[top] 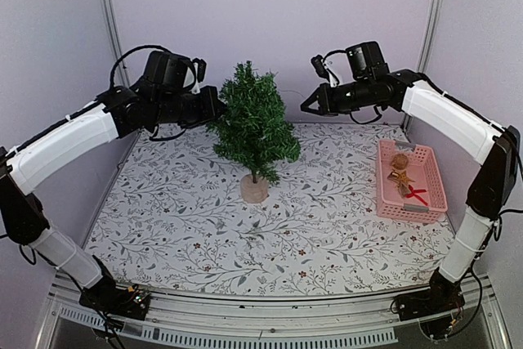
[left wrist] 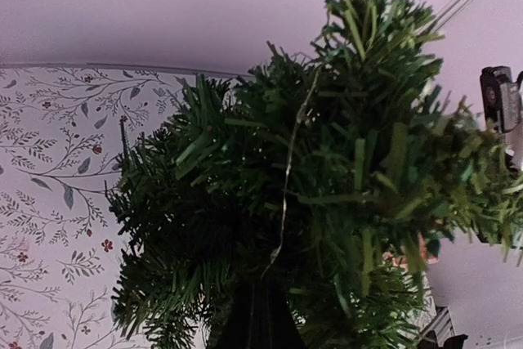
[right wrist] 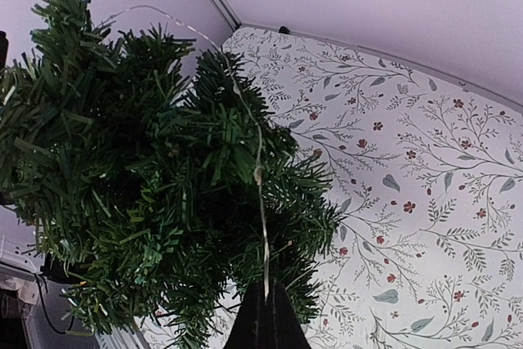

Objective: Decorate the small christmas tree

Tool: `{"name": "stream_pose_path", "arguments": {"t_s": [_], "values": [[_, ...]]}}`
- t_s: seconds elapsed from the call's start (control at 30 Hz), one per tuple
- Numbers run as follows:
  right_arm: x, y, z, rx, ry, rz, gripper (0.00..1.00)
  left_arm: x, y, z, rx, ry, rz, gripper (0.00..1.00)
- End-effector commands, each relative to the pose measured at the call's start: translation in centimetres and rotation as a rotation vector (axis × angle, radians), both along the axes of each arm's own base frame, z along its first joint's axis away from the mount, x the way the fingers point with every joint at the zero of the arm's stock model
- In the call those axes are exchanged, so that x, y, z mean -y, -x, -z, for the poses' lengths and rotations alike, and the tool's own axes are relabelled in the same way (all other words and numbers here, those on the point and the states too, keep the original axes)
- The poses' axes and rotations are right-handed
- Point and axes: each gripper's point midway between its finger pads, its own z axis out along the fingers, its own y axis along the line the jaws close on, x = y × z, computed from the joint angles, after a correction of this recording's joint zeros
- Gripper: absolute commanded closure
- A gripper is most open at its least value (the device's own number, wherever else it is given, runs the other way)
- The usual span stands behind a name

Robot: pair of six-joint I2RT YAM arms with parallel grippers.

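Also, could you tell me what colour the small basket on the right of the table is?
Pink; the basket shows best in the top external view.

Left arm (top: 69, 140): raised, reaching toward tree (top: 253, 124) from its left.
Left gripper (top: 219, 109): pinched closed on wire (left wrist: 284, 185), at tree's upper branches.
Right arm (top: 453, 120): raised, reaching from tree's right.
Right gripper (top: 309, 106): pinched closed on wire, near treetop.

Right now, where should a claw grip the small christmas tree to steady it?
I'd pinch the small christmas tree on its bare trunk, just above the round base, coming in low from the near side; the bushy branches higher up offer nothing firm.
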Motion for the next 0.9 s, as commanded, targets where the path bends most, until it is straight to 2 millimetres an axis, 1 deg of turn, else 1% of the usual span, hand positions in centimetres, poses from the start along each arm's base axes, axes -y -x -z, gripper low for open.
{"name": "stream_pose_path", "arguments": {"t_s": [0.0, 0.1, 0.2, 0.37, 0.43, 0.73, 0.8, 0.87], "values": [[-0.3, 1.3, -0.3, -0.01, -0.015, -0.049, 1.0, 1.8, -0.1, 2.6, -0.044, 0.015, 0.049, 1.0], [-0.6, 1.7, 0.1, -0.021, -0.01, -0.063, 1.0, 2.1, -0.3, 4.1, -0.072, 0.01, 0.054, 1.0], [-1.0, 2.0, 1.0, -0.037, 0.004, -0.078, 1.0, 2.1, -0.2, 5.5, -0.094, -0.005, 0.05, 1.0], [-1.8, 2.4, 3.7, -0.087, 0.035, -0.11, 1.0, 2.1, -0.2, 7.0, -0.115, -0.018, 0.05, 1.0], [-2.2, 2.6, 4.6, -0.105, 0.04, -0.124, 1.0, 2.3, -0.3, 7.4, -0.122, -0.02, 0.053, 1.0], [-3.5, 3.0, 7.2, -0.164, 0.046, -0.169, 1.0, 2.2, -0.2, 8.8, -0.149, -0.039, 0.048, 1.0], [-3.8, 3.1, 7.4, -0.171, 0.042, -0.182, 1.0, 2.0, -0.2, 9.1, -0.153, -0.045, 0.042, 1.0], [-4.0, 3.1, 7.3, -0.176, 0.036, -0.185, 1.0, 2.0, -0.3, 8.9, -0.145, -0.043, 0.042, 1.0]]}}
